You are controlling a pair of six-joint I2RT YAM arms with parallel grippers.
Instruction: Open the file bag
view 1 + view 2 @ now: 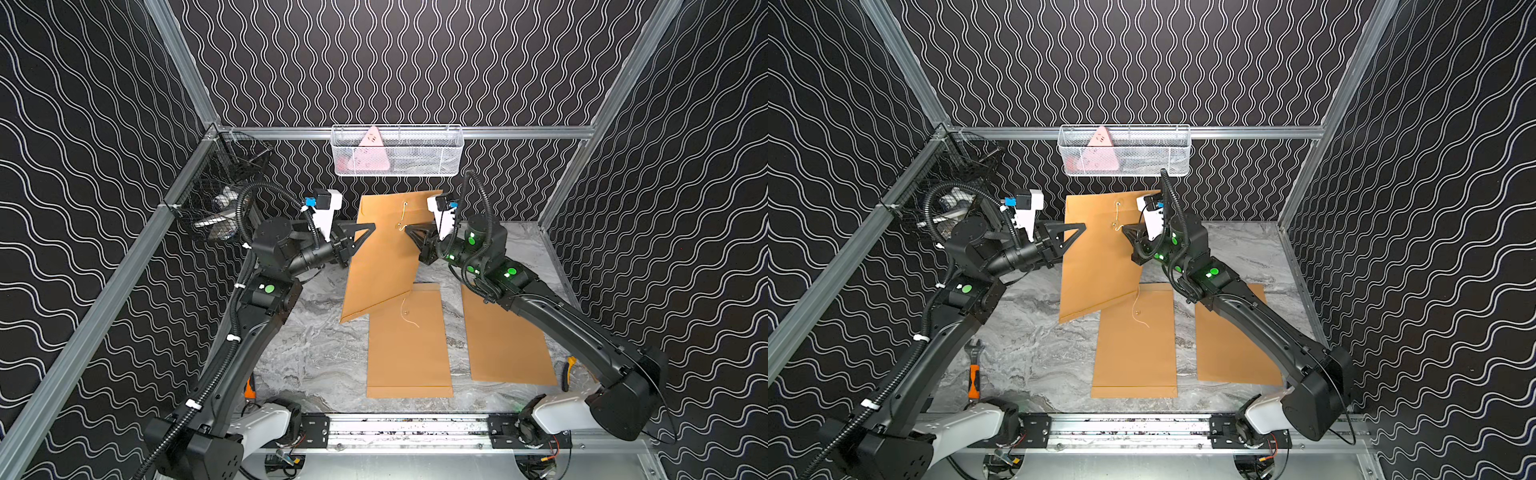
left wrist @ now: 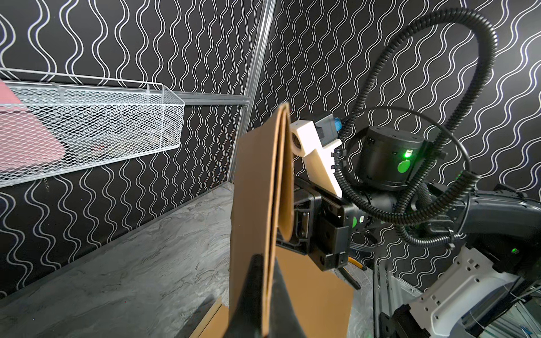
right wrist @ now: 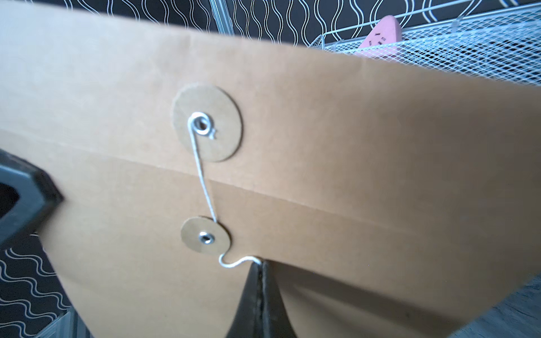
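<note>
While your left gripper (image 1: 371, 227) clamps the file bag (image 1: 386, 257) upright over the far middle of the table (image 1: 316, 353), your right gripper (image 1: 408, 228) pinches the free end of the string (image 3: 202, 172). Unwind it round the lower button (image 3: 205, 238), keeping it lightly taut.

Grey marble-patterned tabletop (image 1: 309, 357) carrying two brown paper file bags laid flat, just beside each other: middle file bag (image 1: 409, 353) with loose white string (image 1: 409, 318) on its face, right file bag (image 1: 507, 345) partly hidden; orange-handled wrench (image 1: 973, 376) at near left edge, yellow-handled tool (image 1: 568, 365) at near right
</note>
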